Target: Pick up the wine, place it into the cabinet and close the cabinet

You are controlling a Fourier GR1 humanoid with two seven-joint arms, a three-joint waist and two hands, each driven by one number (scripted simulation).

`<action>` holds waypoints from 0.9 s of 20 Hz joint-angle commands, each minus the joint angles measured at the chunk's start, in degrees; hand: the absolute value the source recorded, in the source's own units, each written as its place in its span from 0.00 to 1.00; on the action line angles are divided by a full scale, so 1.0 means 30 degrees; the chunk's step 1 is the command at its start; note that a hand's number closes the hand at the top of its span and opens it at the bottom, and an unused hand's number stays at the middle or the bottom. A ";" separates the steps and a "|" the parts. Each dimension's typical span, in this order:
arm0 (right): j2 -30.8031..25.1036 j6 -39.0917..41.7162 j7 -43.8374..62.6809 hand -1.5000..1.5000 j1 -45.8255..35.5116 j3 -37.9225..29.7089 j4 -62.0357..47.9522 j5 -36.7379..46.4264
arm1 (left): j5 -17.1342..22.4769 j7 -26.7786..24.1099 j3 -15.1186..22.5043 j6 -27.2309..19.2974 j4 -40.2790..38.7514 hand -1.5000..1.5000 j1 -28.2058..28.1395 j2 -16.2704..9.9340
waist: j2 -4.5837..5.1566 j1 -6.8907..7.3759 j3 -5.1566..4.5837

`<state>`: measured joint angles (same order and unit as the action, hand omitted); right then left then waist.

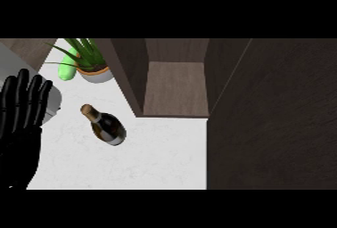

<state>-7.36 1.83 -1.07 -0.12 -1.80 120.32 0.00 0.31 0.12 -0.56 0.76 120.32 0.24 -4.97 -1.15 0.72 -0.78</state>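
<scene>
Head view: looks steeply down on a white bench [132,164] with a dark cabinet [276,133] at the right.
Wine: one bottle [105,126], dark glass with a gold-brown neck and a pale label band; it sits on the bench left of the cabinet, neck toward the upper left. Whether it stands upright or leans I cannot tell from this angle.
Cabinet: one, its door swung open, showing a brown shelf [174,89] inside with room for the bottle.
Left hand: one black hand [25,100] at the left edge, fingers straight and up, holding nothing, resting apart from the bottle.
Right hand: not visible.
Handling, as a guess: glass, so stiff, breakable and smooth enough to slip; fairly heavy for its width, with the weight low in the body.
Where to hold: probably round the wide body near the label, fingers and thumb on opposite sides; the thin neck looks a poorer hold.
Other things: one potted plant [89,62] and one green cucumber-like thing [66,71] at the back left; a grey-white object [49,104] behind the hand, unidentified.
</scene>
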 commanded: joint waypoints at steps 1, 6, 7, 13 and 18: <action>0.0274 -0.0123 0.0552 0.00 -0.0384 0.0368 0.0131 0.0243 | 0.2461 -0.1128 -0.1836 0.1392 0.0092 0.00 -0.1177 -0.0633 | 0.0367 -0.0154 0.0250; 0.0652 0.0463 -0.0287 0.00 0.2413 0.1247 0.1926 0.0259 | 0.5037 -0.1629 -0.2094 0.2999 -0.2876 0.00 0.1673 -0.0763 | 0.0382 -0.0410 0.0251; 0.0797 0.2337 0.1292 0.00 0.2541 0.3147 0.0686 -0.2173 | 0.6674 0.1484 -0.0444 0.2066 -0.3132 0.00 0.0357 0.1396 | 0.0564 -0.0479 0.0231; 0.0168 0.2163 0.6309 0.00 0.4442 0.4328 0.6573 -0.4034 | 0.9568 0.5688 -0.1880 0.0826 -0.1069 0.00 0.1194 0.0397 | 0.0293 -0.0389 0.0250; -0.0025 0.1758 0.7668 0.00 0.6537 0.4094 0.9901 -0.4979 | 1.1358 0.9261 -0.2647 -0.0934 0.2759 0.00 0.0918 -0.0654 | 0.0287 -0.0360 0.0266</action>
<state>-6.83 7.92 15.73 14.76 10.00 138.80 -10.76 31.28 21.63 -7.61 1.35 123.54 2.51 -5.80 -0.31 -0.28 -0.02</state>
